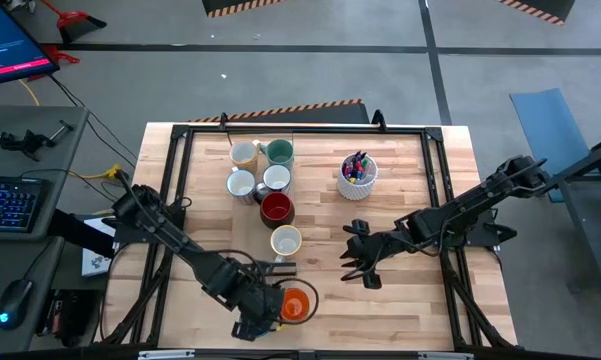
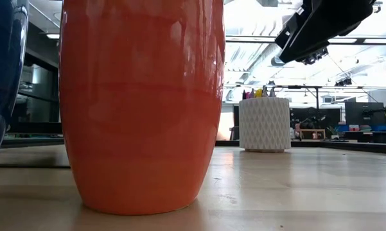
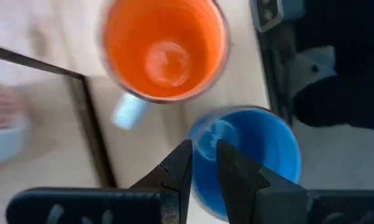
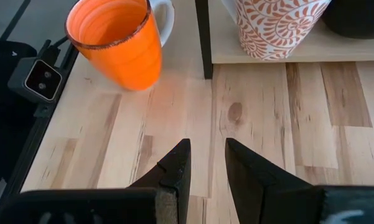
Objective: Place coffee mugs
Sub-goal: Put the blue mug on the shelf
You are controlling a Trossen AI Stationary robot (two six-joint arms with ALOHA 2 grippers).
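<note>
Left end effector (image 3: 202, 171): fingers narrowly apart above the blue mug (image 3: 249, 158) rim, beside the orange mug (image 3: 163, 46) at the bench (image 1: 400, 310) front edge. Advise: descend before closing, avoid nudging orange. Right end effector (image 4: 205, 165): empty, slightly apart, mid-bench.

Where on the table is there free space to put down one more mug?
Bare wood lies between the pen cup and the right gripper, and near the front edge right of the orange mug. It is crowded at the mug cluster and around the left gripper.
</note>
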